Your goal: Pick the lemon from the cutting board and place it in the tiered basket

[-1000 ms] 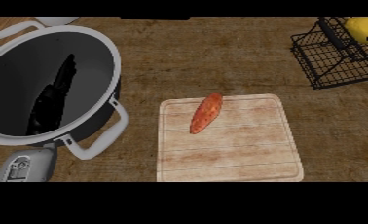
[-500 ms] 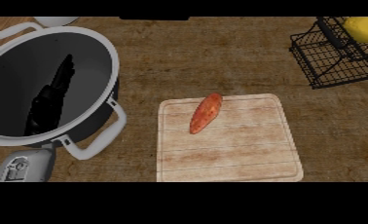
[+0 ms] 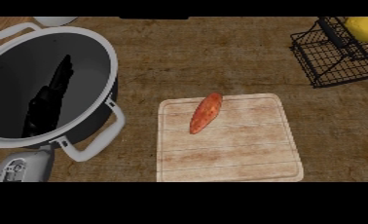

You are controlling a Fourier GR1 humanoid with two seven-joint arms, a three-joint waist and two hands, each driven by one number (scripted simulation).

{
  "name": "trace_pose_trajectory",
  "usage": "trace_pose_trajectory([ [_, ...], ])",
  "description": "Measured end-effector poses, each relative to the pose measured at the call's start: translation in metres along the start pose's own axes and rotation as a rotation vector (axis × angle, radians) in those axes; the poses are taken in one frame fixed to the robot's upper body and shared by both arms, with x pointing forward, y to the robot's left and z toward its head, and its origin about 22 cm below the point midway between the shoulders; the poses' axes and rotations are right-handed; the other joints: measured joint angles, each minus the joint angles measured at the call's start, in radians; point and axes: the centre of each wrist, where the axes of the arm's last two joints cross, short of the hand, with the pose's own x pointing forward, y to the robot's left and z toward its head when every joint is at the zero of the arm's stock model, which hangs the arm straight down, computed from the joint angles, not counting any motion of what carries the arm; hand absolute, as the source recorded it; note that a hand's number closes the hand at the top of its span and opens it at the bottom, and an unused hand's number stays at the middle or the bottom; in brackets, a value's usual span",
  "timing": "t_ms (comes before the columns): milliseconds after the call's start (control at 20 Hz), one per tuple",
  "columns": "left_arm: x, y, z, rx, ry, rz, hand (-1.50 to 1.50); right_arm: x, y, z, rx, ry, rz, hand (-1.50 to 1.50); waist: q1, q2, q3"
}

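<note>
A yellow lemon (image 3: 357, 26) lies in the black wire tiered basket (image 3: 325, 57) at the top right corner, partly cut off by the view's edge. The wooden cutting board (image 3: 237, 155) sits at lower centre and carries only a long orange-red vegetable (image 3: 206, 113) near its far left corner. My left hand (image 3: 47, 100) shows as a dark shape over the big pot's inside, fingers straight and pointing away, holding nothing. Its grey forearm (image 3: 23, 165) enters at the bottom left. My right hand is out of view.
A large grey pot (image 3: 106, 62) with white loop handles fills the left side, its near handle (image 3: 101, 142) close to the board's left edge. Brown counter (image 3: 215, 57) stretches between pot, board and basket. A pale round object (image 3: 54, 21) peeks in behind the pot.
</note>
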Motion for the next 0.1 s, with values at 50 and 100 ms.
trace_pose_trajectory([
  [50, -0.0017, -0.001, 0.0008, 0.001, 0.001, 0.001, 0.0, -0.0059, -0.0056, 0.0062, 0.001, -0.002, -0.013, -1.5, 0.0, 0.0, 0.001],
  [100, -0.0024, -0.0014, 0.0009, 0.003, -0.004, 0.001, 0.0, -0.0105, -0.01, 0.0113, 0.001, -0.006, -0.026, -1.5, 0.001, 0.0, 0.002],
])
